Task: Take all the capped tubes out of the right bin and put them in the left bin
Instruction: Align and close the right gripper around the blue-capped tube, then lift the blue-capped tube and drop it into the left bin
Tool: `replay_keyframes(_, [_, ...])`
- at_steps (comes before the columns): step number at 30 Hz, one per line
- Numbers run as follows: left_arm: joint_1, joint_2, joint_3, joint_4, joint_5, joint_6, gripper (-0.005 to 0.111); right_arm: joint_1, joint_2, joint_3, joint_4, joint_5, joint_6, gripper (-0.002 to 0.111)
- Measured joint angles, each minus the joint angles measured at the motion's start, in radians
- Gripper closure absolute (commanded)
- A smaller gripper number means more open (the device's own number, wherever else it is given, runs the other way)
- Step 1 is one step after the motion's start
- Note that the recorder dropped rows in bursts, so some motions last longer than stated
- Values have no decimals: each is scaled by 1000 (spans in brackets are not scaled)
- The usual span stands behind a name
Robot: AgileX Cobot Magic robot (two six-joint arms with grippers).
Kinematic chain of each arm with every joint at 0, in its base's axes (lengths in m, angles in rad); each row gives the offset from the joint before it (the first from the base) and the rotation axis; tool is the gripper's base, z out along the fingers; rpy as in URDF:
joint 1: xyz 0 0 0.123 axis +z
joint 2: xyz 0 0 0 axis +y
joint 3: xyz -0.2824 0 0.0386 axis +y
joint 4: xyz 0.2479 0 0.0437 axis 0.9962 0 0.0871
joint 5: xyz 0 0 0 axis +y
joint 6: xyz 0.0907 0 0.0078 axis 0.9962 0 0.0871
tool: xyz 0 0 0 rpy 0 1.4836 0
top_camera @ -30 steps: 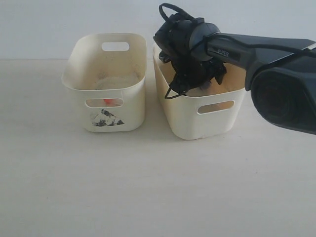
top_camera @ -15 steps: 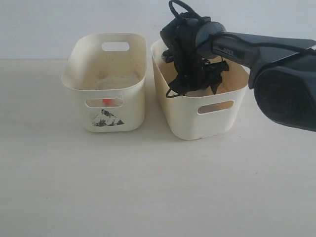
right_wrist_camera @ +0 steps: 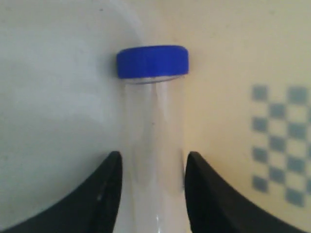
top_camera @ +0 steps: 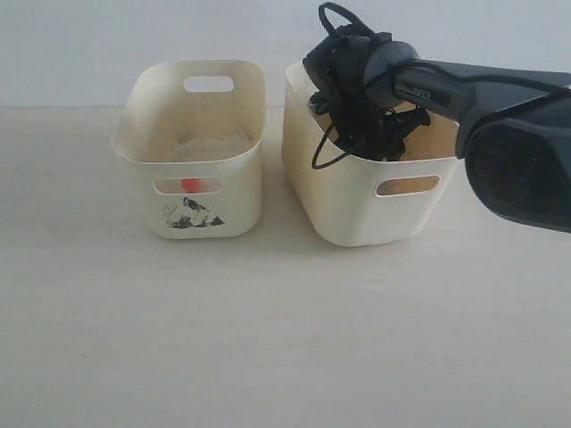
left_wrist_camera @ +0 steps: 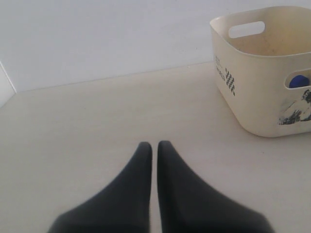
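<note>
A: Starting big: any change across the table (top_camera: 268, 357)?

B: Only at the right bin (top_camera: 357, 214). Dragged a little rightward, away from the left bin (top_camera: 232, 209), compared with a second ago. Perhaps tipped slightly too; hard to tell. Probably tugged along by the right arm (top_camera: 500, 98) during its descent.

A: Worth worrying about?

B: Hardly. Upright, and close beside its neighbour. Left bin unmoved, with the same orange-red cap (top_camera: 189, 185) showing through its front slot.

A: And the right arm itself?

B: Lowered a little and drawn to the right, with the right pincer (right_wrist_camera: 154, 160) not clear of the right bin, going by the checkered mark (right_wrist_camera: 279, 141) of the inner wall just behind it in the wrist view.

A: Holding anything?

B: Not yet, still closing on a capped tube (right_wrist_camera: 153, 121). Fingers on either side of the clear body, with the blue cap (right_wrist_camera: 152, 61) poking out beyond the tips.

A: So mid-lift?

B: No, still low in the bin. Next, by my reckoning: finish closing on the tube, then up over the rim, across the gap, release above the left bin. Needs height enough to spare both rims, given that overhang.

A: Left pincer (left_wrist_camera: 154, 145)?

B: Closed on nothing, tips nearly touching, parked low over the table near the left bin. From its camera, a blue blob (left_wrist_camera: 297, 81) through that bin's slot; likely another cap, so probably more than one tube delivered already.

A: Any left in the right bin?

B: Cannot tell. Floor hidden behind arm and wall.
</note>
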Motion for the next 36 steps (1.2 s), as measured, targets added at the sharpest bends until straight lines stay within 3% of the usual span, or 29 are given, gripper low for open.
replay_keyframes(2, [0, 0, 0, 0, 0, 0, 102, -2, 0, 0, 2, 0, 0, 38])
replay_keyframes(4, [0, 0, 0, 0, 0, 0, 102, 3, -2, 0, 14, -2, 0, 35])
replay_keyframes(10, [0, 0, 0, 0, 0, 0, 102, 11, -2, -3, 14, -5, -4, 81])
replay_keyframes(12, [0, 0, 0, 0, 0, 0, 102, 4, 0, -3, -8, 0, -7, 87])
replay_keyframes(14, [0, 0, 0, 0, 0, 0, 102, 0, 0, -3, 3, 0, -12, 84])
replay_keyframes(18, [0, 0, 0, 0, 0, 0, 102, 0, 0, -3, 1, 0, -12, 59])
replay_keyframes(20, [0, 0, 0, 0, 0, 0, 102, 0, 0, -2, 5, 0, -12, 56])
replay_keyframes(22, [0, 0, 0, 0, 0, 0, 102, 2, 0, -4, 19, 0, -14, 66])
replay_keyframes(23, [0, 0, 0, 0, 0, 0, 102, 4, 0, -4, 23, 0, -14, 75])
replay_keyframes(24, [0, 0, 0, 0, 0, 0, 102, 6, 0, -4, 26, 0, -14, 95])
replay_keyframes(26, [0, 0, 0, 0, 0, 0, 102, 6, 6, -5, 15, 4, -26, 108])
replay_keyframes(33, [0, 0, 0, 0, 0, 0, 102, 6, -4, -5, 11, 2, -52, 108])
replay_keyframes(36, [0, 0, 0, 0, 0, 0, 102, 6, -56, 3, 104, -3, -69, 108])
